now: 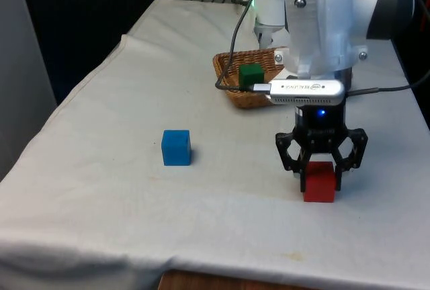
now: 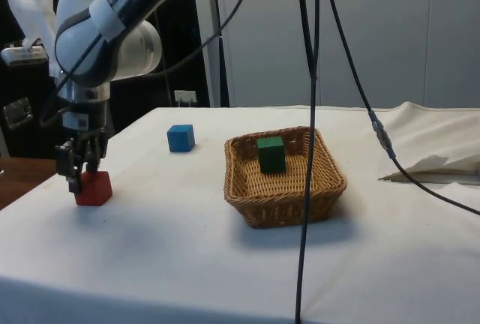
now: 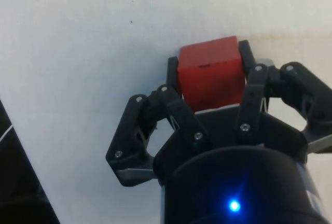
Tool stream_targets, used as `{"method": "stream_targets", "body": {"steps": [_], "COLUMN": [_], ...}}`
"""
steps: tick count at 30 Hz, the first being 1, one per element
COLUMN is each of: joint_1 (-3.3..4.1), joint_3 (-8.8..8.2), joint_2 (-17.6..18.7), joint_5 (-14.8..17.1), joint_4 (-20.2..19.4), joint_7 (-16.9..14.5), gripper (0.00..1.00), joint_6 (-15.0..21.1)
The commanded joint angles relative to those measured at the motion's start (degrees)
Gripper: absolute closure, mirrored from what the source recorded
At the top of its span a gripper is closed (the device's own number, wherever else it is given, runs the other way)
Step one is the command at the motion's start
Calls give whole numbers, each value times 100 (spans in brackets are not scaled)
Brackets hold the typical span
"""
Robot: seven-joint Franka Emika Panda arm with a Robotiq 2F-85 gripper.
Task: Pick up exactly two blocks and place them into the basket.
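Red block sat on the cloth near the front edge, toward the front view's right, bracketed by the gripper. In the wrist view, both fingers lay flat against opposite faces of the block; judged clamped on it, block apparently not yet off the cloth. To do this step well: kept the squeeze centred and square on the faces, lifted straight up before any sideways travel, cleared the rim with margin, released low over a bare patch of the wicker floor.

Basket stood well apart from the red block, farther back on the table. Held one green block already, upright, toward its far side. Blue block lay alone on the cloth, toward the front view's left, outside the basket, best left there.
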Motion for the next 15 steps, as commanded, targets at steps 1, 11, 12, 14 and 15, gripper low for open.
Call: {"method": "stream_targets", "body": {"steps": [1, 11, 12, 14, 15], "joint_1": [0, 17, 29, 46, 57], "joint_3": [0, -34, -40, -46, -52], "joint_2": [0, -109, -143, -218, -264], "joint_5": [0, 0, 0, -6, -11], "joint_4": [0, -97, -138, -223, -275], "joint_7": [0, 40, 52, 63, 69], "gripper": [99, 99, 99, 99, 99], "joint_6": [0, -34, -34, -23, -17]}}
